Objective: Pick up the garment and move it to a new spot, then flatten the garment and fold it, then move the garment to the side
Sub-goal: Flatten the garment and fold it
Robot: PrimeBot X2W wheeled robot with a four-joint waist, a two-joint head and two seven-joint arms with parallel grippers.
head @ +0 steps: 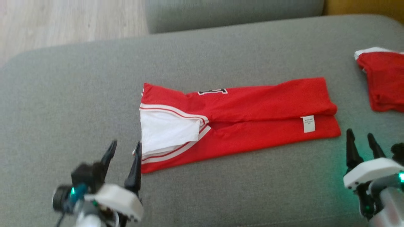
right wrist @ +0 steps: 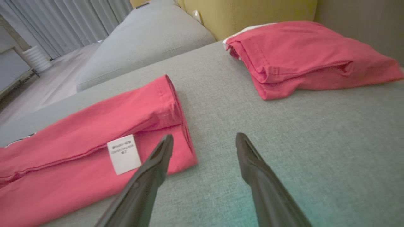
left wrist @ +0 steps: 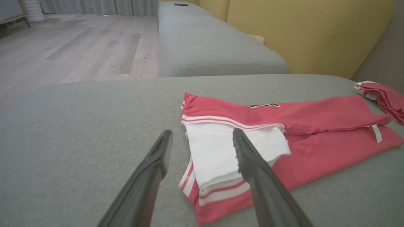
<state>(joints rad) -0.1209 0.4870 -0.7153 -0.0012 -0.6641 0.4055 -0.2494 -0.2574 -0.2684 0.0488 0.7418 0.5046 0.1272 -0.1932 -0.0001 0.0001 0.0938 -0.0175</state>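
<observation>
The red shirt [head: 252, 116] lies folded into a long strip mid-cushion [head: 79, 94], white part toward the left edge. The left gripper [head: 125, 144] is spread wide and empty, just beside that end. The right gripper [head: 359, 133] is also spread and empty, near the shirt's right end. Another red cloth [head: 385, 82] sits at the cushion's right edge.

Grey seating in your pale-floored room.
You look over a broad grey cushion [head: 221, 47], a second grey cushion [left wrist: 214, 47] behind, light wood floor [left wrist: 79, 47], yellow panel [left wrist: 309, 34], grey curtains [right wrist: 79, 19].
</observation>
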